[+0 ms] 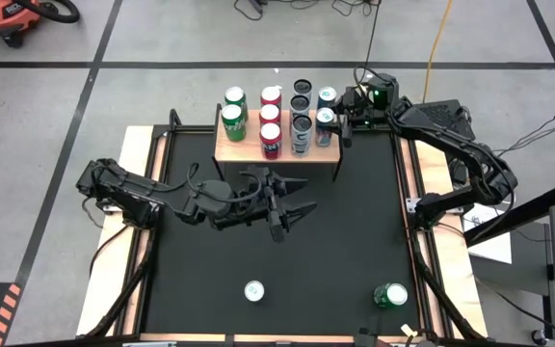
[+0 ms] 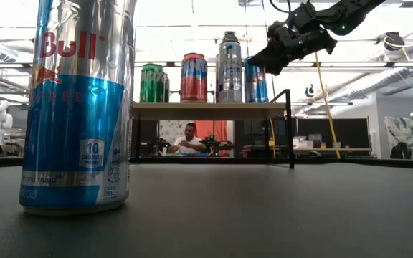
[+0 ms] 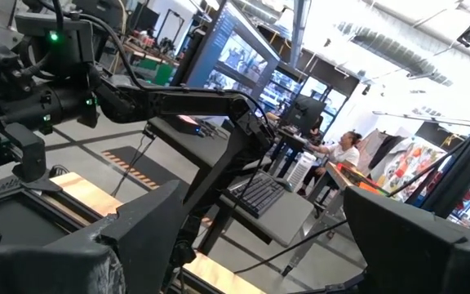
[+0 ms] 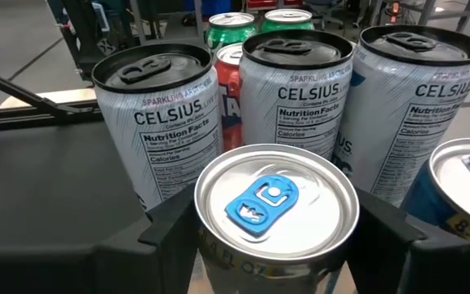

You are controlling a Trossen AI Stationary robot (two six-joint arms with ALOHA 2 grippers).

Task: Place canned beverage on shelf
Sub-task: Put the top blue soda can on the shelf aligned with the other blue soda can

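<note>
The shelf (image 1: 249,150) is a light-wood board on black legs at the table's far edge. On it stand green, red and Celsius cans (image 4: 300,90) in rows, with two blue-and-silver cans at its right end. My right gripper (image 1: 340,120) is shut on the nearer of these, a can with a blue tab (image 4: 274,204), which also shows in the low view (image 2: 257,80). My left gripper (image 1: 292,207) hangs open and empty over the middle of the table. Two more cans stand on the table: a Red Bull (image 1: 254,290) and a green one (image 1: 390,295). My right gripper pinches the blue-tab can between its two fingers (image 4: 170,233), on opposite sides of its wall just below the top rim (image 4: 210,245). The fingers come roughly level from the table's right side. The can stands upright on the shelf's right end.
The other blue-and-silver can (image 4: 463,188) stands close beside the held one, and the Celsius cans stand right behind it. The shelf's black legs (image 2: 290,129) reach down to the table. The Red Bull can (image 2: 77,107) stands near the front edge. A person sits in the room beyond.
</note>
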